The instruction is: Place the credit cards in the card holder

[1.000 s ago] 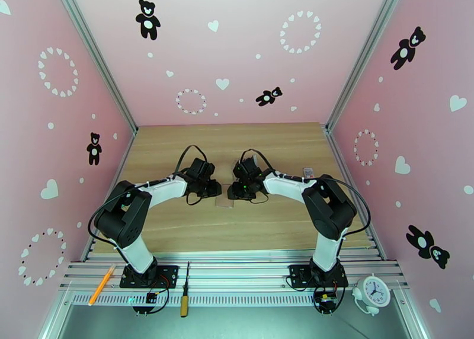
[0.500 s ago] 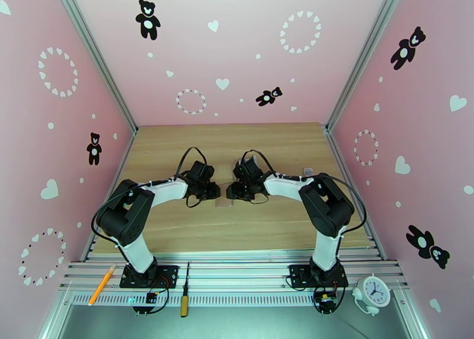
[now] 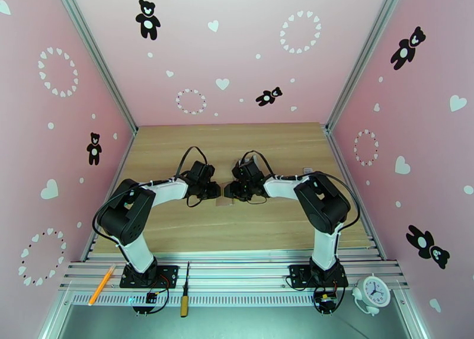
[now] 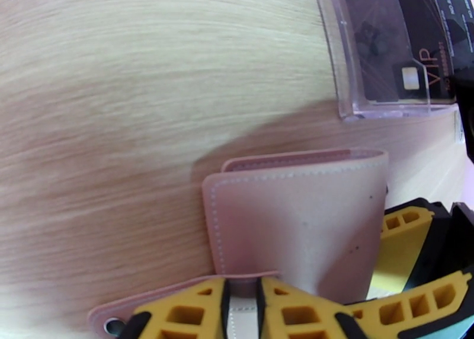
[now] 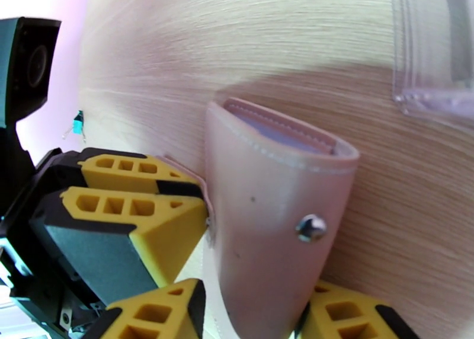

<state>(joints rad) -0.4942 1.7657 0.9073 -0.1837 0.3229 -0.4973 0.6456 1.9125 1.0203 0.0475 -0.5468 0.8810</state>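
The tan-pink card holder (image 4: pixel 296 227) stands on edge on the wooden table, between both grippers. My left gripper (image 4: pixel 243 290) is shut on its thin flap by the snap tab. My right gripper (image 5: pixel 255 319) is closed on the holder's cover (image 5: pixel 266 216), one yellow finger on each side below the snap stud (image 5: pixel 311 227). From above, the left gripper (image 3: pixel 212 190) and right gripper (image 3: pixel 232 191) nearly meet at the table's middle. Dark credit cards (image 4: pixel 409 50) stand in a clear rack (image 4: pixel 343 67) just beyond the holder.
The clear rack (image 3: pixel 223 203) lies just beyond the grippers. A small object (image 3: pixel 307 170) peeks from behind the right arm. A pencil (image 3: pixel 102 284), a screwdriver (image 3: pixel 185 298) and a small clock (image 3: pixel 372 291) rest on the near metal rail.
My right gripper has shifted slightly left toward the left gripper, and its jaws have narrowed a little. The left gripper has hardly moved.
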